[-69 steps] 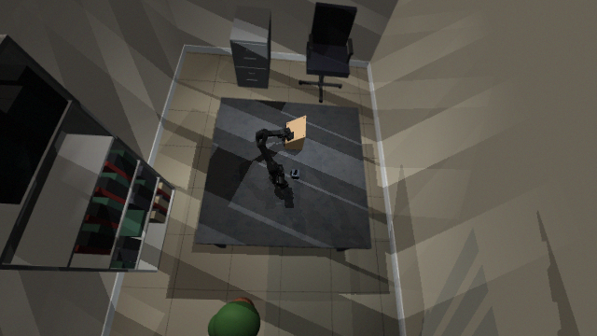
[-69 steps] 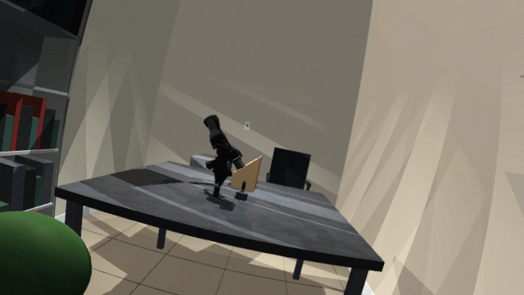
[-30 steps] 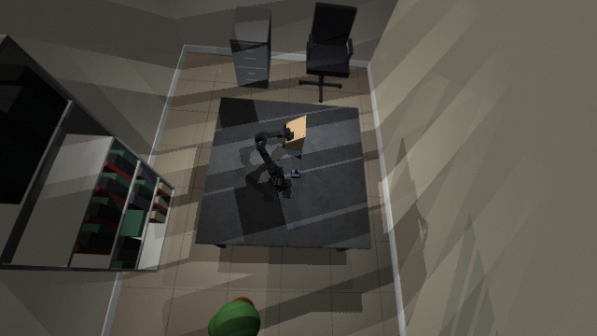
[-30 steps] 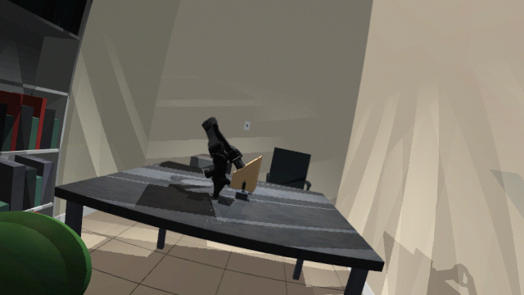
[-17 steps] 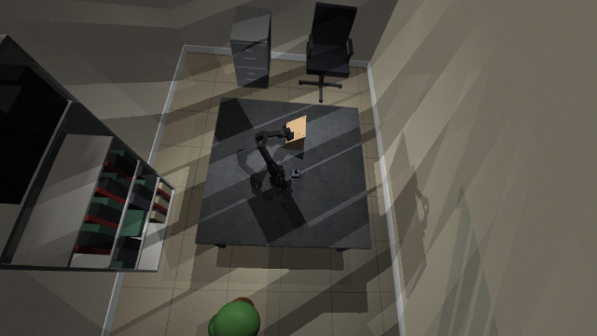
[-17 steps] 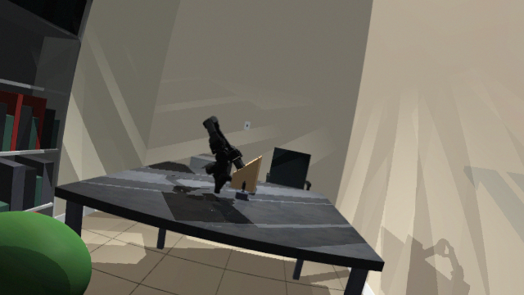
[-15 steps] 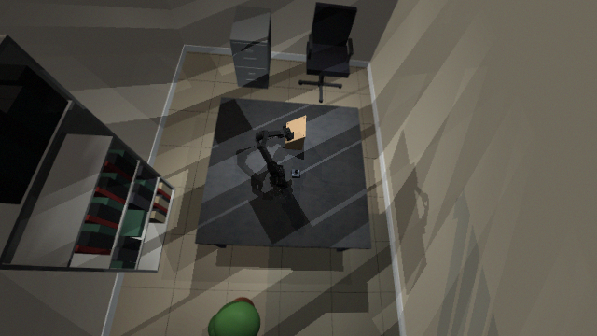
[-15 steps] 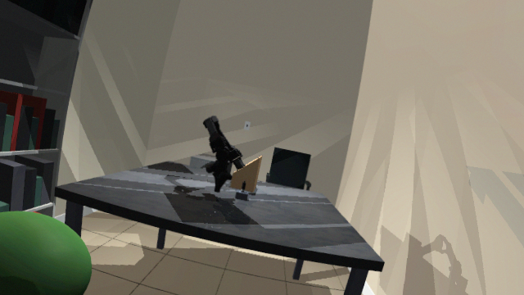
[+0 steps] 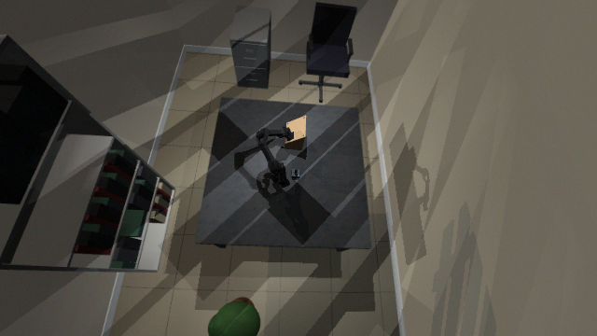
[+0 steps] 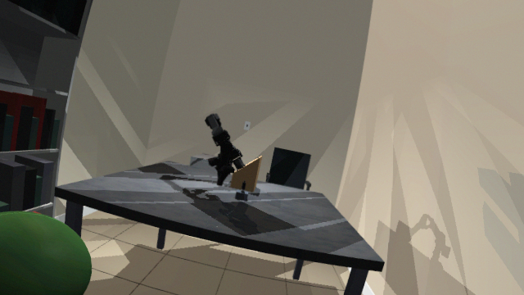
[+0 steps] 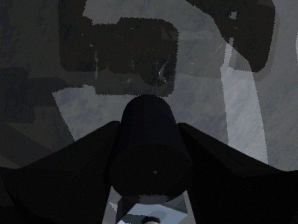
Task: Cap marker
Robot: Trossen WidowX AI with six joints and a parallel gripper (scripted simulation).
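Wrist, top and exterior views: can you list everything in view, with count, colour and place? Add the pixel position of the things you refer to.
table (image 9: 345, 224) (image 10: 319, 246) (image 11: 255, 120): 1, dark grey, room centre
holder block (image 9: 294, 176) (image 10: 241, 197) (image 11: 175, 214): 1, blue-grey, on table
marker (image 10: 244, 187): 1, dark, upright in block
cap (image 11: 150, 172): 1, near-black, between claw fingers
board (image 9: 298, 128) (image 10: 246, 176): 1, orange-tan, on table
chair (image 9: 328, 56) (image 10: 290, 168): 1, dark, behind table
cabinet (image 9: 252, 61) (image 10: 200, 157): 1, grey, beside chair
shelf unit (image 9: 90, 154) (image 10: 73, 78): 1, grey, image left
books (image 9: 132, 223) (image 10: 20, 111): many, mixed, on shelves
plant (image 9: 234, 319) (image 10: 45, 254): 1, green, foreground
outlet (image 10: 247, 125): 1, whitish, wall
floor (image 9: 280, 280) (image 10: 196, 262): 1, tan, below
walls (image 9: 466, 140) (image 10: 286, 61): several, beige, around
arm (image 9: 270, 156) (image 10: 225, 152): 1, black, above table
claw (image 9: 284, 184) (image 10: 221, 180) (image 11: 148, 129): 1, black, arm's end
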